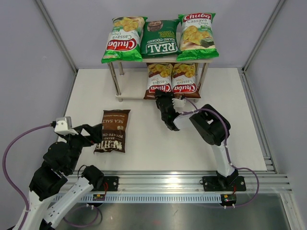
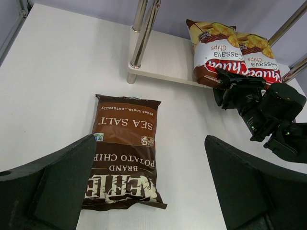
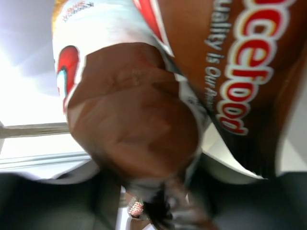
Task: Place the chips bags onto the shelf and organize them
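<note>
The shelf [image 1: 132, 86] stands at the back. Its top board holds a light-green Chuba bag [image 1: 123, 38], the dark-green REAL bag [image 1: 159, 38] and a second light-green Chuba bag [image 1: 196, 36]. Two brown Chuba bags [image 1: 159, 79] [image 1: 183, 79] lie on the right of the lower board. My right gripper [image 1: 165, 101] is at the near end of the left brown bag [image 3: 139, 120], jaws apart with the bag's end between them. The dark-brown Kettle bag [image 1: 113, 130] lies flat on the table. My left gripper [image 1: 96, 135] is open and empty high above its near-left part [image 2: 125, 153].
The left part of the lower board [image 2: 163, 62] is bare, with the shelf's metal legs [image 2: 139, 33] at its corner. Grey walls close the table on the left, back and right. The right arm [image 2: 273, 115] reaches in front of the shelf.
</note>
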You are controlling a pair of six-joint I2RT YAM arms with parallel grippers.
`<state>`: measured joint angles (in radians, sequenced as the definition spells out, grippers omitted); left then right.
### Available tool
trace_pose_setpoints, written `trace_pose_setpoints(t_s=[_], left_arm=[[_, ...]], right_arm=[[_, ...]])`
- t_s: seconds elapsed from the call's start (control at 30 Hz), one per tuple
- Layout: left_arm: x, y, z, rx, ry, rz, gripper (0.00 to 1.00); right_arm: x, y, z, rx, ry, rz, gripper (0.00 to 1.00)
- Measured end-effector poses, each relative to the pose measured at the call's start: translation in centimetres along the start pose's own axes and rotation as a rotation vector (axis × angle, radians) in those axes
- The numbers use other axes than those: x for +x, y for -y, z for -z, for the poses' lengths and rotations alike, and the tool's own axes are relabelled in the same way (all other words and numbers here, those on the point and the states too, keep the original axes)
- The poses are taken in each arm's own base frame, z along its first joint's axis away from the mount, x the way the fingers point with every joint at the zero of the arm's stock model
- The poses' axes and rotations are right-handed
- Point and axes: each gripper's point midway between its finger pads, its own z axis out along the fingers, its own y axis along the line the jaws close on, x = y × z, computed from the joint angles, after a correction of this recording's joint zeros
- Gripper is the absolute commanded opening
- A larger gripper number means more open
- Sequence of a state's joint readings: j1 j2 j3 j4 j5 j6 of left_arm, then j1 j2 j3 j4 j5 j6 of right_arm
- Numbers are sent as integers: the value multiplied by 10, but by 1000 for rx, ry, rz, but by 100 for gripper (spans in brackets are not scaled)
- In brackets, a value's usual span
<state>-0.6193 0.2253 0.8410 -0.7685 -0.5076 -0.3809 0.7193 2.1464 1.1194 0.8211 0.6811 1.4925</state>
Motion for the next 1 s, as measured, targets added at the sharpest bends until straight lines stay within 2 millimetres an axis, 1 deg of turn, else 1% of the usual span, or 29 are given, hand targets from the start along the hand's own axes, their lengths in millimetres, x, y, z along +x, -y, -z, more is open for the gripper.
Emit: trace_pose_setpoints(t_s=[0.1,0.2,0.3,0.33,0.4,0.5,0.57,0.63,0.67,0.8,0.87,1.0], left_arm=[[0,0,0,0,0,0,99],[0,0,0,0,0,0,99],[0,0,0,0,0,0,99],[0,0,0,0,0,0,99],[0,0,0,0,0,0,99],[0,0,0,0,0,-1,99],[0,0,0,0,0,-1,99],[0,0,0,0,0,0,99],[0,0,0,-1,0,-1,99],[0,0,0,-1,-1,-1,99],[0,0,0,-1,-1,-1,99],[0,0,0,-1,-1,-1,99]], right_arm=[[1,2,2,38,-27,-8,64],[-1,1,6,60,-45,-15,66],[-2,5,11,81,-59,-15,67],[-2,6,12,86,-64,-15,71],[-1,9,14,97,-76,-13,71],[-1,12,18,109,-92,-24,69],[-1,13,21,114,-102,-30,61],[-1,12,24,113,-108,-39,52],[-2,12,24,113,-108,-42,43],[-3,2,26,88,-109,-67,35],[-4,-2,27,79,-109,-76,34],[-5,-4,26,78,-107,-84,32]])
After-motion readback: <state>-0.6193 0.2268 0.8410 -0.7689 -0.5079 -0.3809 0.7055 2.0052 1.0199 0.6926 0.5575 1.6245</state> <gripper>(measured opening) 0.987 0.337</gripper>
